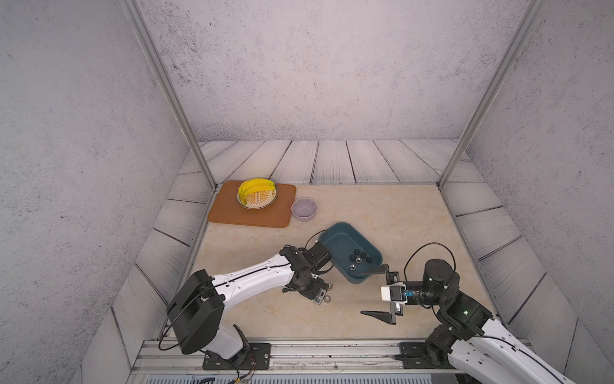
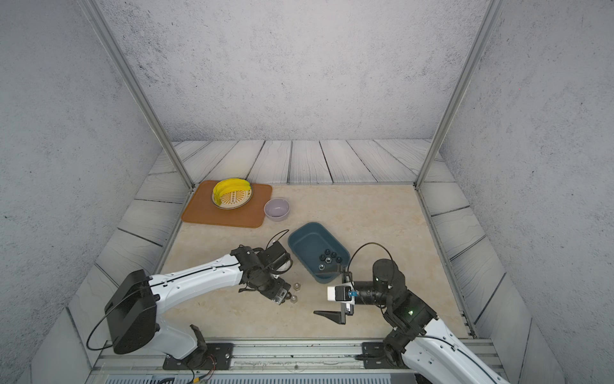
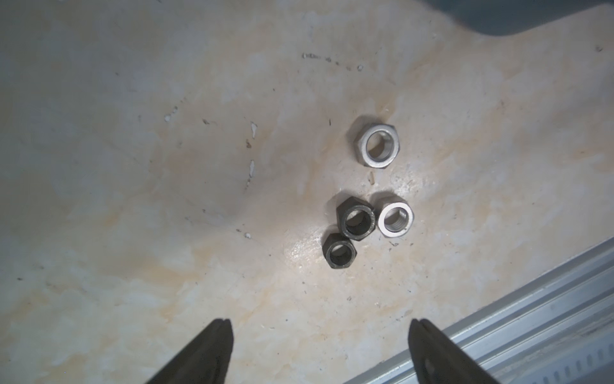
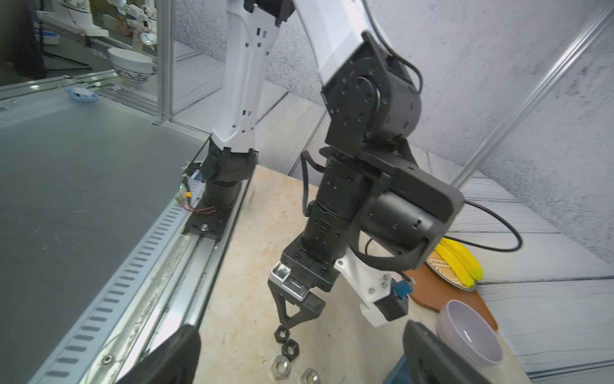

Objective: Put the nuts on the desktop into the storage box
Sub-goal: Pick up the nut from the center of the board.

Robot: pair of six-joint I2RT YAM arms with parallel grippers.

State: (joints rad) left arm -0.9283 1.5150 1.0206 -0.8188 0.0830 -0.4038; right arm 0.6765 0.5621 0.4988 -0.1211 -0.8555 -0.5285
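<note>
Four nuts lie on the beige desktop [image 3: 166, 199]: two black ones [image 3: 339, 250] [image 3: 356, 217] touching each other, a silver one [image 3: 396, 219] beside them and another silver one [image 3: 377, 144] apart. My left gripper [image 3: 320, 322] points down over them, open, nothing between its fingers. In the right wrist view a left fingertip [image 4: 285, 321] stands right at a black nut [image 4: 281, 333]. The teal storage box [image 1: 342, 237] [image 2: 307, 241] holds several nuts [image 1: 360, 257] [image 2: 329, 257]. My right gripper [image 1: 368, 294] [image 2: 324, 294] [image 4: 299, 327] hangs open and empty by the box's near corner.
An orange mat [image 1: 229, 212] at the back left carries a plate [image 1: 265, 202] with bananas [image 1: 254, 188]. A lavender bowl [image 1: 303, 208] stands between the mat and the box. An aluminium rail [image 1: 332, 349] [image 3: 531, 316] runs along the front edge, close to the nuts.
</note>
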